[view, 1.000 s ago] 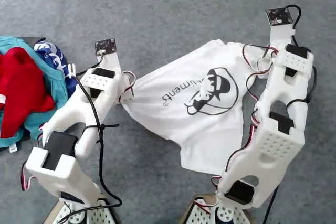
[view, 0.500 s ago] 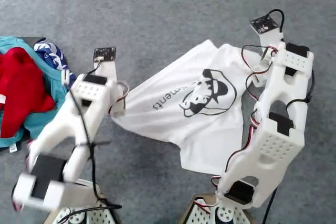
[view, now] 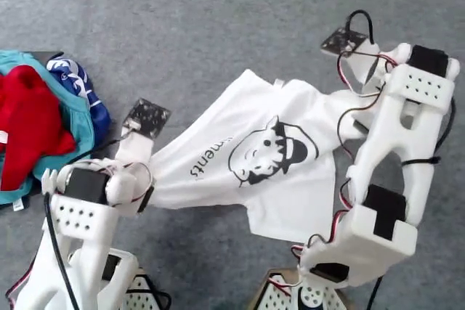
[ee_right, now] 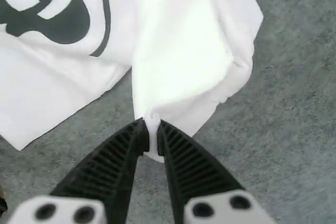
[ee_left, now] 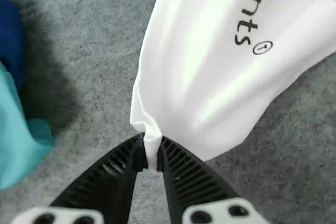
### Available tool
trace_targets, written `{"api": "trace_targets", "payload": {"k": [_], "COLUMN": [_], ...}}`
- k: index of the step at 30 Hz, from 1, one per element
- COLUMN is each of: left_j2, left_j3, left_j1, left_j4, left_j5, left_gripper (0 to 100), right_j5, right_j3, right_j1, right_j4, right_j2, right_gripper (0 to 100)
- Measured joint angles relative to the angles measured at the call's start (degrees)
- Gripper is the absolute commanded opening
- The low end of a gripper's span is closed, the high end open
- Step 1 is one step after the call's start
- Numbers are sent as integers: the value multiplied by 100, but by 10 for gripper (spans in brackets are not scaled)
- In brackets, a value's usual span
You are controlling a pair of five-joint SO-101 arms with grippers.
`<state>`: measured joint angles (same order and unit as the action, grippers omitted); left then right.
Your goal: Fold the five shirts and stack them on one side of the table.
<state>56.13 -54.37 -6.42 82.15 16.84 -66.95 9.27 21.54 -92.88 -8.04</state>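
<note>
With our left gripper point(ee_left: 149, 161) and right gripper point(ee_right: 151, 135) each clamped on the unfolded white shirt point(view: 247, 165), we judge nothing folded yet, and the crumpled pile point(view: 36, 128) waits.

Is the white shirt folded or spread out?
Spread out, not folded: the white shirt lies open with its print face up; the left gripper and the right gripper each pinch one end.

Left arm point(view: 80, 215) & right arm point(view: 396, 143): white printed plastic w/ black servos point(view: 383, 208), perforated grid panels, thin black + red wires point(view: 347, 70). Small black cam boards point(view: 150, 117) at the wrists. Gripper fingers point(ee_left: 113, 174) are black, ribbed inside.
</note>
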Motion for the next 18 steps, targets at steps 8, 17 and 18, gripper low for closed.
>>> {"api": "trace_targets", "payload": {"k": [8,17,18], "left_j2": [132,-176,-396], "left_j3": [35,1512,1785], "left_j1": [97,624,624], "left_j4": [360,738,818], "left_j5": [932,914,765], "left_gripper": [310,305,305], "right_j5": [-70,-70,-70], "right_j3": [-527,-571,-607], "right_j1": [-202,-211,-211], "right_j4": [501,651,686], "right_j2": [0,0,0], "right_gripper": [14,14,14]}}
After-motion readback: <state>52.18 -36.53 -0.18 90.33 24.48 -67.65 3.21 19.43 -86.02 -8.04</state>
